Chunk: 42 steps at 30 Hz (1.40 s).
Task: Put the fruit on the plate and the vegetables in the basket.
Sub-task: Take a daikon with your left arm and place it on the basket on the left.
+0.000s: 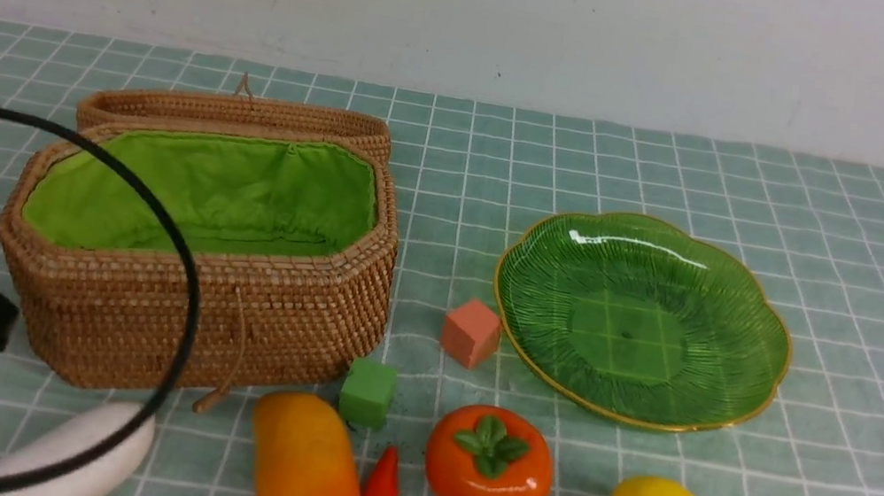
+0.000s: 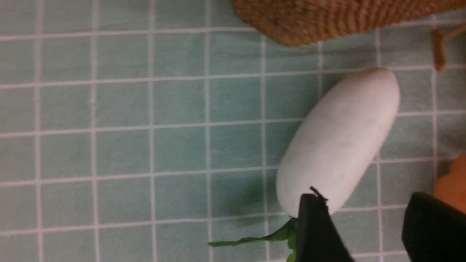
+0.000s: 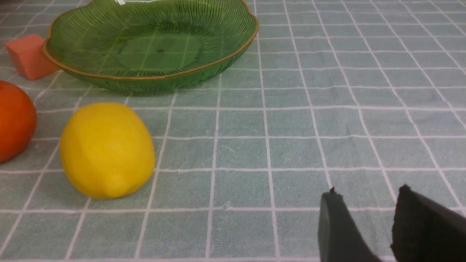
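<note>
The left gripper (image 2: pixel 364 205) hangs just in front of the basket (image 1: pixel 215 318). Its jaws are apart and hold nothing. The white radish (image 2: pixel 338 142) lies right by them, its leafy end at the jaws and its round tip pointing at the basket. So the left arm is nearer. The right gripper (image 3: pixel 367 198) is far right of the basket, with its jaws a little apart and empty.

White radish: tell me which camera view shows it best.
The left wrist view: nearly the whole white radish lies in frame, green leaves at one end. The front view catches only part of it at the bottom edge, crossed by a black cable. The right wrist view misses it.
</note>
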### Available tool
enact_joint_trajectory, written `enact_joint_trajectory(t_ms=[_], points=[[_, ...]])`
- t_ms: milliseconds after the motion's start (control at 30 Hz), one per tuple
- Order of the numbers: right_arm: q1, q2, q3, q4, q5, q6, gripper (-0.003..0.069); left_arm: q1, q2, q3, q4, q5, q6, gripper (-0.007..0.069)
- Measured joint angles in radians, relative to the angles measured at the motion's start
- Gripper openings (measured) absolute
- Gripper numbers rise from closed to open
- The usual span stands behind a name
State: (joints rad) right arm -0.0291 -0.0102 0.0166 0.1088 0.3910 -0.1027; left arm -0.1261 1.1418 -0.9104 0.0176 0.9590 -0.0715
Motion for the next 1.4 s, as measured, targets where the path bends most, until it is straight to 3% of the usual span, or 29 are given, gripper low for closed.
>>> enact_joint_trajectory(t_ms=[200, 300, 567, 733, 1000, 1200, 1333, 1400], points=[[0.000, 0.000, 0.000, -0.001, 0.000, 0.000, 0.0240, 0.000, 0.068, 0.049, -0.111, -0.138, 0.211, 0.0629], [0.000, 0.000, 0.000, -0.001, 0.000, 0.000, 0.0240, 0.000, 0.139, 0.109, -0.180, -0.195, 0.342, 0.0665], [0.000, 0.000, 0.000, -0.001, 0.000, 0.000, 0.0240, 0.000, 0.350, 0.136, -0.206, -0.290, 0.413, 0.0636], [0.000, 0.000, 0.000, -0.001, 0.000, 0.000, 0.0240, 0.000, 0.458, 0.136, -0.206, -0.317, 0.412, 0.0526], [0.000, 0.000, 0.000, -0.002, 0.000, 0.000, 0.0240, 0.000, 0.358, 0.090, -0.186, -0.106, 0.438, 0.0521], [0.000, 0.000, 0.000, -0.002, 0.000, 0.000, 0.0240, 0.000, 0.189, -0.005, -0.092, 0.050, 0.596, 0.0521], [0.000, 0.000, 0.000, -0.002, 0.000, 0.000, 0.0240, 0.000, 0.099, -0.114, 0.001, -0.032, 0.664, 0.0521], [0.000, 0.000, 0.000, -0.002, 0.000, 0.000, 0.0240, 0.000, 0.087, -0.182, 0.013, -0.191, 0.669, 0.0521]])
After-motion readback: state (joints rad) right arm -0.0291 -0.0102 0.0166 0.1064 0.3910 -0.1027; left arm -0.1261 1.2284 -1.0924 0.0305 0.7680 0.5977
